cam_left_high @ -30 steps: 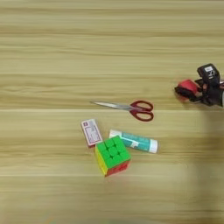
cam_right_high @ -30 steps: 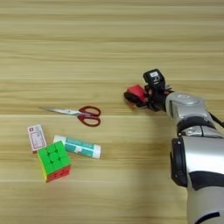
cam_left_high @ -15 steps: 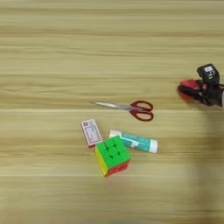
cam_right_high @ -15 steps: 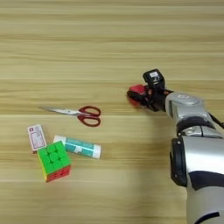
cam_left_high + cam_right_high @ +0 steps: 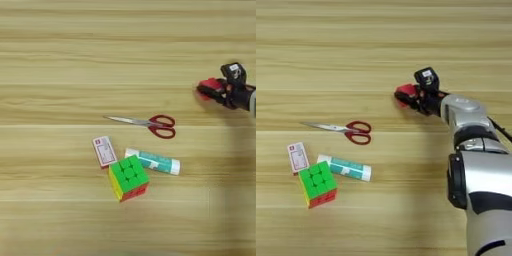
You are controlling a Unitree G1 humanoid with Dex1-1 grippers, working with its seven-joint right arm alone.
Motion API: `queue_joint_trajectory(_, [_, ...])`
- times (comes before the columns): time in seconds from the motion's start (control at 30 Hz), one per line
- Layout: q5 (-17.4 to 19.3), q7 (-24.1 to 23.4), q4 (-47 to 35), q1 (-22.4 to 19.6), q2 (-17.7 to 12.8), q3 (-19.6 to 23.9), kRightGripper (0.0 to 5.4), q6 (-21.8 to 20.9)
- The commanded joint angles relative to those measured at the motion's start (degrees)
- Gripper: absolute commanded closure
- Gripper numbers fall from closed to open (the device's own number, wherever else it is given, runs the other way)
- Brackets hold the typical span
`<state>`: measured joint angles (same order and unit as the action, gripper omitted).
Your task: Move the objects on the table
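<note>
Count: four loose things on the table (image 5: 60, 60) and one held above it, one of each kind.
Puzzle cube: one, green on top with red and yellow sides (image 5: 128, 177), near and left of middle, turned at an angle to the plank lines.
Card box: one, small, red and white (image 5: 104, 151), lying flat just left and slightly beyond the puzzle cube, its near corner at the cube's edge.
Glue stick: one, white and green (image 5: 153, 161), lying on its side just right of the puzzle cube, white cap end pointing right.
Scissors: one pair, red handles (image 5: 148, 123), blades closed and pointing left, beyond the glue stick and apart from it.
Small red cube: one (image 5: 406, 94), well to the right of the other four and farther back, held a little above the table surface.
End effector: one, on the right arm (image 5: 412, 98), reaching leftward from the silver forearm; its two black fingers are closed around the small red cube, pinching it from either side.
Arm: the silver forearm (image 5: 466, 112) runs from the near right corner up to the small red cube.
</note>
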<state>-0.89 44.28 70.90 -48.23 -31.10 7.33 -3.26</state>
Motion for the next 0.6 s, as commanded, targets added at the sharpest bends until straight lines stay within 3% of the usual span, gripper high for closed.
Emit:
queue_joint_trajectory(0.03, [1.90, 1.38, -8.00, -5.27, -1.17, 0.36, 3.06, -1.49])
queue_joint_trajectory(0.27, [3.73, 4.75, -20.48, -1.73, 0.71, -0.65, 3.06, 1.20])
queue_joint_trajectory(0.6, [5.73, 9.91, -44.52, 7.36, 4.65, -5.71, 3.06, 9.69])
